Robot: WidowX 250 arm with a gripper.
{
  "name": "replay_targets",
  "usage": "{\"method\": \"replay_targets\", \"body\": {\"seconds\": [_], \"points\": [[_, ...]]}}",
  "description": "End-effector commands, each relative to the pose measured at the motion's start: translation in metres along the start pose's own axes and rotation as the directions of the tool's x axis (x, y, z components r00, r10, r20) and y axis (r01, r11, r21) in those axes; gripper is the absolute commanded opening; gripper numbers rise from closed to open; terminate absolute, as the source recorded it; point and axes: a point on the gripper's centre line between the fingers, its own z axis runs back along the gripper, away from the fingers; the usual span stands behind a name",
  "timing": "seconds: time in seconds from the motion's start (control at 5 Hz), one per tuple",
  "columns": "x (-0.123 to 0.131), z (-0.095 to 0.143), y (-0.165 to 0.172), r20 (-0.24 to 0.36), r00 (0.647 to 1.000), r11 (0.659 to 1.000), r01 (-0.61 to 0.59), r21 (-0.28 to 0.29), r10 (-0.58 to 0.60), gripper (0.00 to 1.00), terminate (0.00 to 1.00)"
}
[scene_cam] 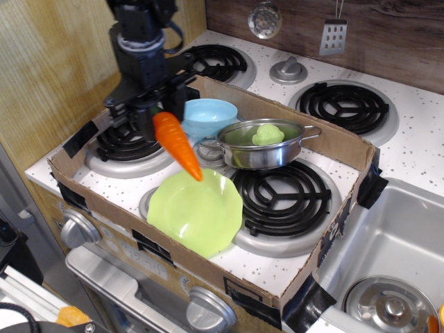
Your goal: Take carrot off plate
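The orange carrot [176, 143] hangs in the air, tip pointing down and right, above the far-left rim of the lime-green plate [196, 211]. My black gripper [154, 111] is shut on the carrot's upper end, so the green stem is hidden. The plate lies flat and bare on the stove top between two burners inside the cardboard tray. The carrot does not touch the plate.
A cardboard tray wall [326, 142] rings the stove. A light blue bowl [208, 115] sits right behind the carrot. A steel pot [267, 149] holds a pale green toy vegetable [266, 134]. Black burners [284, 198] lie to the right, a sink [388, 257] beyond.
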Motion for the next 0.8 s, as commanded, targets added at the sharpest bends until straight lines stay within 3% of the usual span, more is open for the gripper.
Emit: {"method": "replay_targets", "body": {"seconds": [0.0, 0.2, 0.4, 0.6], "points": [[0.038, -0.012, 0.020, 0.077, 0.997, 0.999, -0.017, -0.047, 0.020, 0.00, 0.00], [0.059, -0.022, 0.033, 0.061, 0.996, 0.997, 0.060, -0.042, -0.058, 0.00, 0.00], [0.074, -0.030, 0.039, 0.105, 0.977, 0.980, 0.191, -0.049, -0.185, 0.00, 0.00], [0.080, -0.035, 0.033, 0.107, 0.951, 0.955, 0.295, -0.039, -0.289, 0.00, 0.00]]}}
